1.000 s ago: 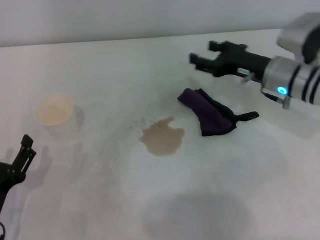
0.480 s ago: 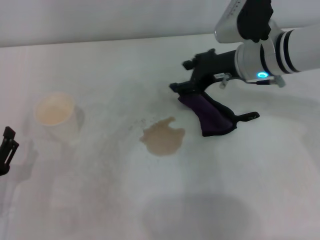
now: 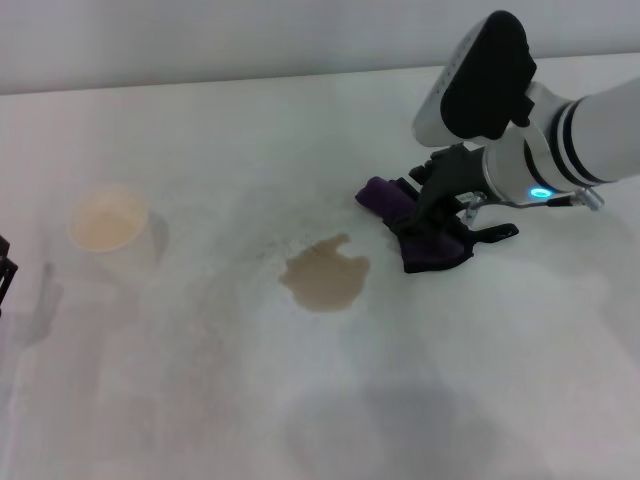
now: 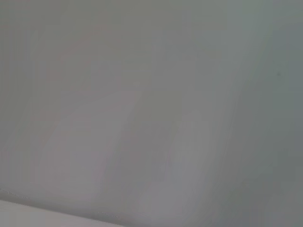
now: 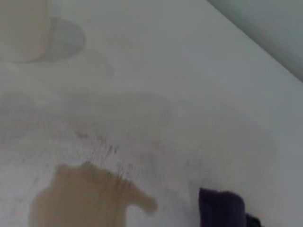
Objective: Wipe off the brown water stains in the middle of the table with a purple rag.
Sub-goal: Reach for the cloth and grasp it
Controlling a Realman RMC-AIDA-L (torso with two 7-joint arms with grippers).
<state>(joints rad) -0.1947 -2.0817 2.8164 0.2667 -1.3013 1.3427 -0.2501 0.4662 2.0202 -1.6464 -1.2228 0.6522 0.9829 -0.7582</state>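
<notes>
The brown water stains lie as a tan patch near the middle of the white table, with small dark specks at their far left edge. The purple rag lies crumpled just to the right of the stains, its black strap tail pointing right. My right gripper is down on the rag's far part, and the arm hides part of the rag. The right wrist view shows the stains and a corner of the rag. My left gripper barely shows at the left edge.
A cream-white paper cup stands at the left of the table, well apart from the stains; it also shows in the right wrist view. The left wrist view shows only a plain grey surface.
My right gripper has swung in from the far right and come down onto the rag. My left gripper has drawn back to the left, almost out of view.
</notes>
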